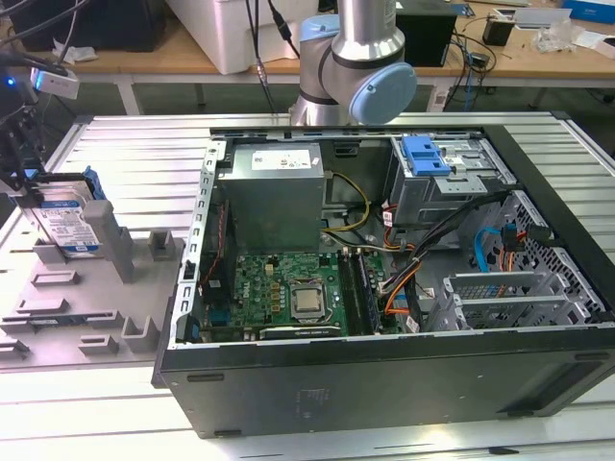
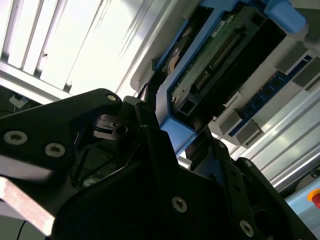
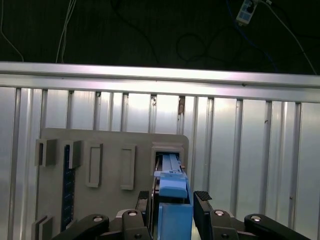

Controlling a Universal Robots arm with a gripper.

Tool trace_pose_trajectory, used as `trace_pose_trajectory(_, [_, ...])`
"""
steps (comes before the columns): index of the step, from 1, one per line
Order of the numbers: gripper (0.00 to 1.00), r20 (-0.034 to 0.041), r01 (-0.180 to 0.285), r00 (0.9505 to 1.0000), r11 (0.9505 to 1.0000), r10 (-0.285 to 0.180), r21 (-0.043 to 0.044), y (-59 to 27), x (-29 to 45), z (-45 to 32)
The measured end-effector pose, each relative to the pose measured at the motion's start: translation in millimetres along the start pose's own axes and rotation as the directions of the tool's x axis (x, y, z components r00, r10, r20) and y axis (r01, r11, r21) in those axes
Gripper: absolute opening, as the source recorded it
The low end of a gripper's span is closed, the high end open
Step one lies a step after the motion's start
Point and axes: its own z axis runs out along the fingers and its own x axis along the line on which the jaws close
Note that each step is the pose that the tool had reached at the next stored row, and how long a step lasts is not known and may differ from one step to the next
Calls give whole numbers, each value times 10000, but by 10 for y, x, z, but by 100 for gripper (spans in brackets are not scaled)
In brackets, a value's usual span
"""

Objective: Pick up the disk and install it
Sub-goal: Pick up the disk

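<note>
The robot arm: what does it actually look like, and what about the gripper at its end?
The arm is a silver metal tube with rounded pale grey joints, closed by light-blue round caps. The gripper is matt black and angular, studded with silver screw heads, and ends in two short black fingers.

Ribbed aluminium table point(image 1: 144, 144), wooden workbench point(image 1: 538, 65) behind, cluttered with cables point(image 1: 463, 43)

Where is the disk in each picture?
Exterior view: the disk stands in the grey tray, at the exterior view's left.
First wrist view: a blue edge-on strip in the tray's slot.
Second wrist view: its circuit-board side faces the camera.
Shared landmark: the ribbed metal table.
</note>
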Motion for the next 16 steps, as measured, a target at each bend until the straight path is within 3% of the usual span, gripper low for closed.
trace_pose_trajectory(16, [46,-7,-1,10000,10000,1,-1,1,8,2])
